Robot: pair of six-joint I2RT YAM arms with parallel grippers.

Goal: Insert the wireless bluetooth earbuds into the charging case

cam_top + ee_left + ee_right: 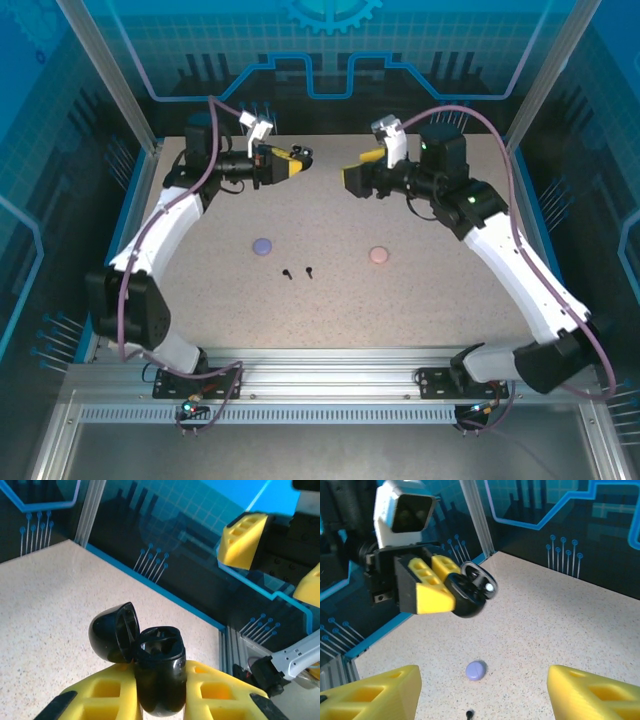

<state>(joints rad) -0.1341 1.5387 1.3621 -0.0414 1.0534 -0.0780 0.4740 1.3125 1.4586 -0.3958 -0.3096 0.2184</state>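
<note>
**Operator:** Where are the earbuds?

**Me:** Nearest my bases, around the middle of the table (420, 320). The two black earbuds (288, 273) lie just beside each other on the bare top. They are tiny, stemmed and dark against the pale surface. A little beyond them sit two shut round cases, the purple case (262, 246) to my left and the pink case (379, 255) to my right. The earbuds lie between the two cases, slightly nearer to me.

**Operator:** And your jaws?

**Me:** Farther back, my left gripper (298, 157) pinches the black charging case (160, 672) by its body between yellow fingers, above the table. The case is glossy, with its lid (115, 632) swung open on the hinge and the hollow inside exposed. My right gripper (352, 170) faces it from close by without touching, its yellow fingers spread wide.

**Operator:** What about the surroundings?

**Me:** The tabletop is speckled beige with a blue edge and aluminium posts (110, 75) at the back corners. Behind them stand blue wall panels (330, 45) printed with circuit lines and a gear outline.
</note>
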